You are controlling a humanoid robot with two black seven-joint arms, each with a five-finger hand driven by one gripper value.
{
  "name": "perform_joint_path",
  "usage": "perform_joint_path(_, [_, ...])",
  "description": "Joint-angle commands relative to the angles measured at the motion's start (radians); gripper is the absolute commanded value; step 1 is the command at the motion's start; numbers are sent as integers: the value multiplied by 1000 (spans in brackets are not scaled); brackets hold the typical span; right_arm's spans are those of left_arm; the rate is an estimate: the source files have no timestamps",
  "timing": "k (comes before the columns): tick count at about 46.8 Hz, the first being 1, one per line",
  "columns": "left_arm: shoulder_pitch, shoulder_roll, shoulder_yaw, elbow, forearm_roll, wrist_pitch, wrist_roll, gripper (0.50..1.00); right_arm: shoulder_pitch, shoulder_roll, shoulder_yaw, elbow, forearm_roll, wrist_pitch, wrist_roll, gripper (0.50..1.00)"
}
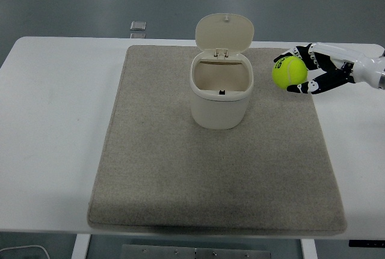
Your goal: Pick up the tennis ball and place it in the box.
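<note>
Yellow ball [288,72] sits clamped in my right-hand fingers [314,85], lifted off the mat [180,175]; carrying it over the open box [221,91] and releasing remain.

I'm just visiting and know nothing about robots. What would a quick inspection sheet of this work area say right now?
Surface: white table with a grey mat lying flat over its middle.
Job's things: tennis ball held off the mat, to the right of the box; the box stands upright on the mat, its hinged lid open, inside looks empty.
Clutter: one small silvery object on the floor beyond the table's far edge; too small to identify.
Hands: right hand curled around the ball; left hand not in view.
Cables: a thin pale cord on the floor at the near left.
Surroundings: plain grey floor; no person in view.
</note>
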Motion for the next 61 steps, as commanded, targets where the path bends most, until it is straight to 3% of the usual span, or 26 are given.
perform_joint_path(1, [0,0,0,0,0,0,0,992,20,-2,6,22,31,41,0,500])
perform_joint_path(12, [0,0,0,0,0,0,0,992,64,33,12,73,32,70,-3,500])
perform_joint_path(26, [0,0,0,0,0,0,0,992,103,139,-3,50,-2,18,-23,500])
perform_joint_path(37, [0,0,0,0,0,0,0,992,107,153,-7,46,-29,0,-23,621])
perform_joint_path(41, [0,0,0,0,0,0,0,992,107,154,-8,43,-31,-2,-23,772])
perform_joint_path(47, [0,0,0,0,0,0,0,992,107,156,-8,33,-52,-12,-23,850])
perform_joint_path(61, [0,0,0,0,0,0,0,992,104,159,-8,30,-63,-14,-23,889])
